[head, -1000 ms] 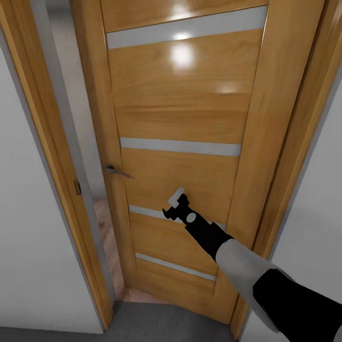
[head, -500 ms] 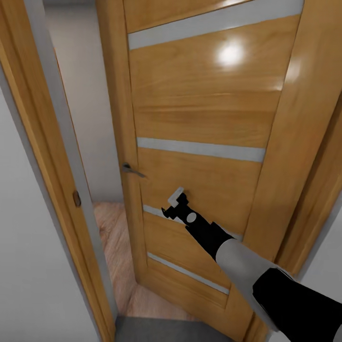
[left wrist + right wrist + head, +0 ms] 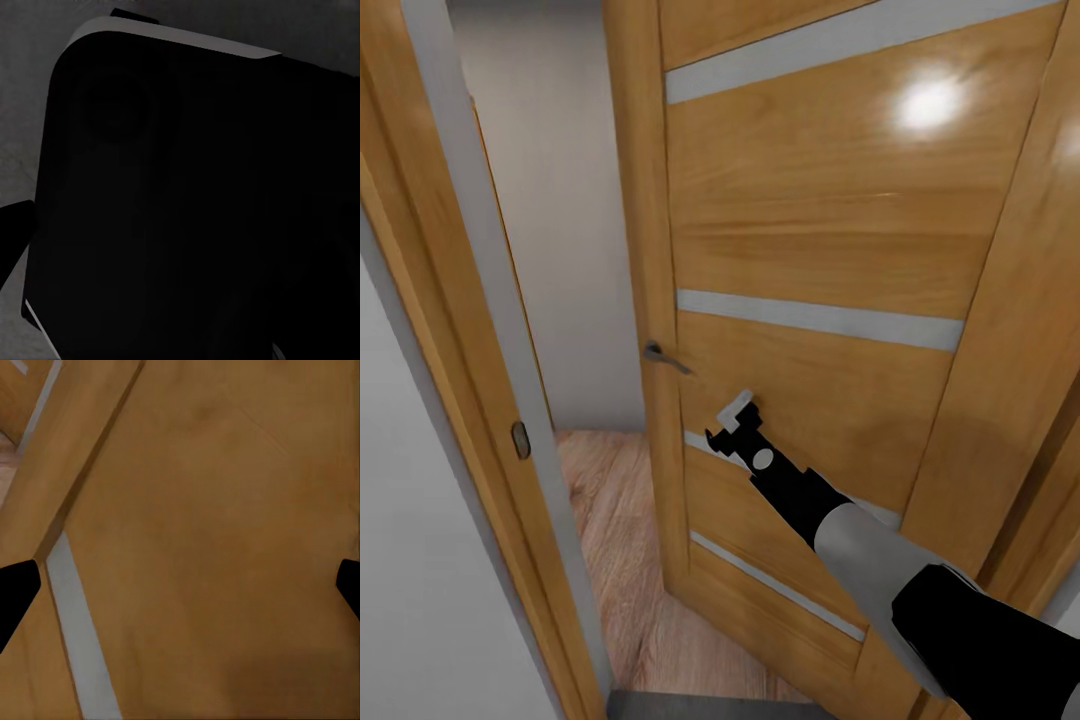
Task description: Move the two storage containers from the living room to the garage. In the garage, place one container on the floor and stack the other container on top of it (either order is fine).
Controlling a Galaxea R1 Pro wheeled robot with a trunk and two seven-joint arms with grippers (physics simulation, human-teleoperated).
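The two storage containers are out of view. My right gripper is held out against the lower half of a honey-coloured wooden door, just below and right of its metal lever handle. In the right wrist view the right gripper is open, its black fingertips far apart, with the door panel and a grey inlay strip close in front and nothing between them. The left wrist view is dark; one black finger shows beside a big dark rounded body.
The door stands ajar, swung away from me. The gap between its handle edge and the left door frame shows light wood plank floor and a white wall beyond. A white wall flanks the frame. Grey floor lies at the threshold.
The door has swung further away, and the gap at its handle side has widened, showing more wood floor. The right arm holds the same place in the picture.
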